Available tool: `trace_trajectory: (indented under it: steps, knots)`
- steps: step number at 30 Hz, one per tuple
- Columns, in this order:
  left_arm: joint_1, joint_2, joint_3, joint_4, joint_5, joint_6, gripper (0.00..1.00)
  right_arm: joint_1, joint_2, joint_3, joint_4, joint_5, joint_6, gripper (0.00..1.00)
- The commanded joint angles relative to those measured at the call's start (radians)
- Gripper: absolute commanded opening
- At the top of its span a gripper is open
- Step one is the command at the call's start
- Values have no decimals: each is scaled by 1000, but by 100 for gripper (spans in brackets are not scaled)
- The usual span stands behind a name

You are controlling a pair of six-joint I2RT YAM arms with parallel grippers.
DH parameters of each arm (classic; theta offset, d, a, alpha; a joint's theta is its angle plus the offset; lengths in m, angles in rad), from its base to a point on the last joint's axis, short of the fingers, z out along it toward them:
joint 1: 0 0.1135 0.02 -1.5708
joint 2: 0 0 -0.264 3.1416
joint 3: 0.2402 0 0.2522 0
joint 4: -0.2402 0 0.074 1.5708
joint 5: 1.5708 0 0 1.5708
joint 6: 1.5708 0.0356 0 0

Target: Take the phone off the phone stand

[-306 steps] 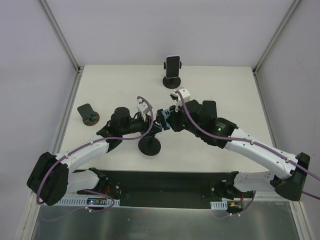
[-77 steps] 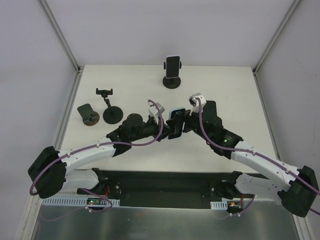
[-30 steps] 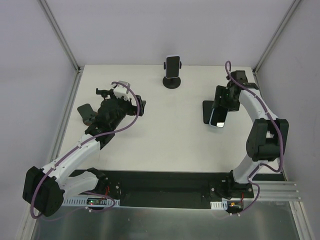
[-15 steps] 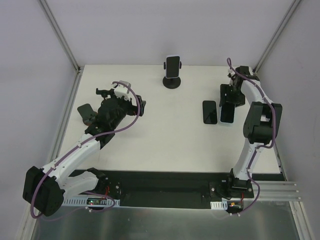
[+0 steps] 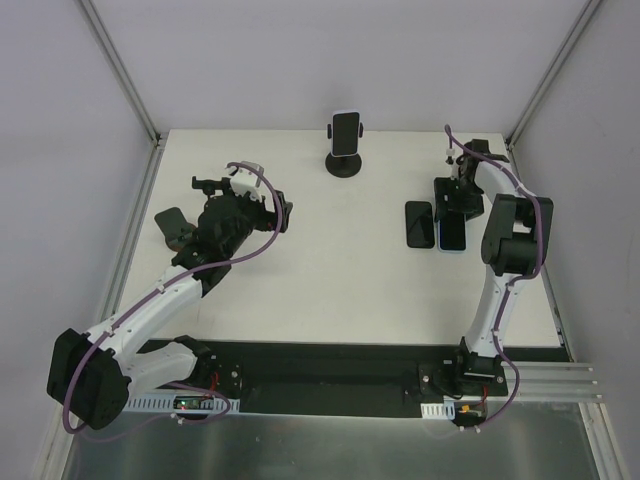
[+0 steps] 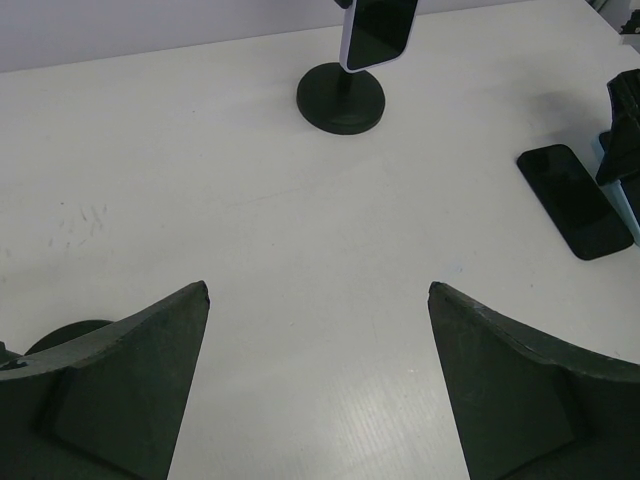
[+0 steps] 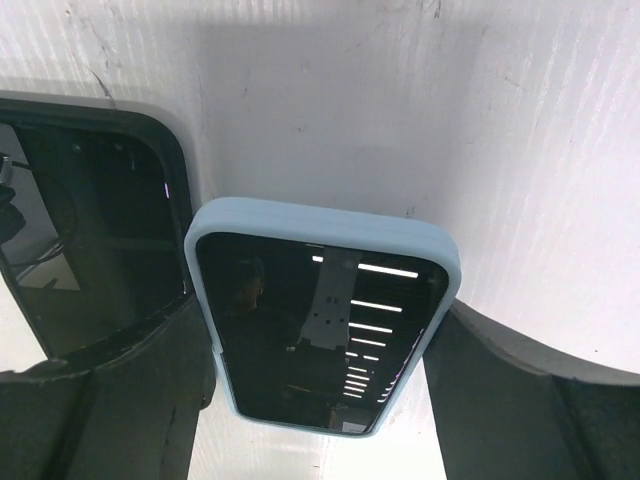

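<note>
A phone in a light blue case [image 7: 322, 318] sits between my right gripper's [image 7: 318, 345] fingers, both pressed on its long edges. From above, that phone [image 5: 451, 234] is low over the table at the right, beside a black phone [image 5: 420, 223] lying flat, with my right gripper [image 5: 453, 203] shut on its far end. Another phone [image 5: 345, 127] stands clamped in a black phone stand [image 5: 343, 165] at the back centre. My left gripper [image 5: 279, 214] hangs open and empty over the left half; its wrist view shows the clamped phone [image 6: 378, 25] far ahead.
An empty black stand's clamp [image 5: 206, 182] shows behind my left arm, and a dark tilted holder [image 5: 172, 228] sits at the far left. The enclosure walls run close along the table's [image 5: 330, 290] left and right edges. A round black base [image 6: 62, 336] lies by my left finger.
My right gripper has carried the blue-cased phone back and to the right, then down beside the flat black phone. The left arm has moved back, up and to the left.
</note>
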Motion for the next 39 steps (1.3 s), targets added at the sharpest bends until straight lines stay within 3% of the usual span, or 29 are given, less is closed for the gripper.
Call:
trace_trajectory:
  steps: [1,27,33,39]
  knots:
    - [4,3,41,13,17,10,89,-3,8,60,-26,-23,-30,54]
    - [4,5,39,15,19,17,89,-3,81,131,-16,-21,-32,61]
    - [4,0,39,15,19,17,89,-3,91,138,-13,-15,-39,65]
    - [4,3,39,16,23,14,89,-3,87,138,-12,-15,-41,76]
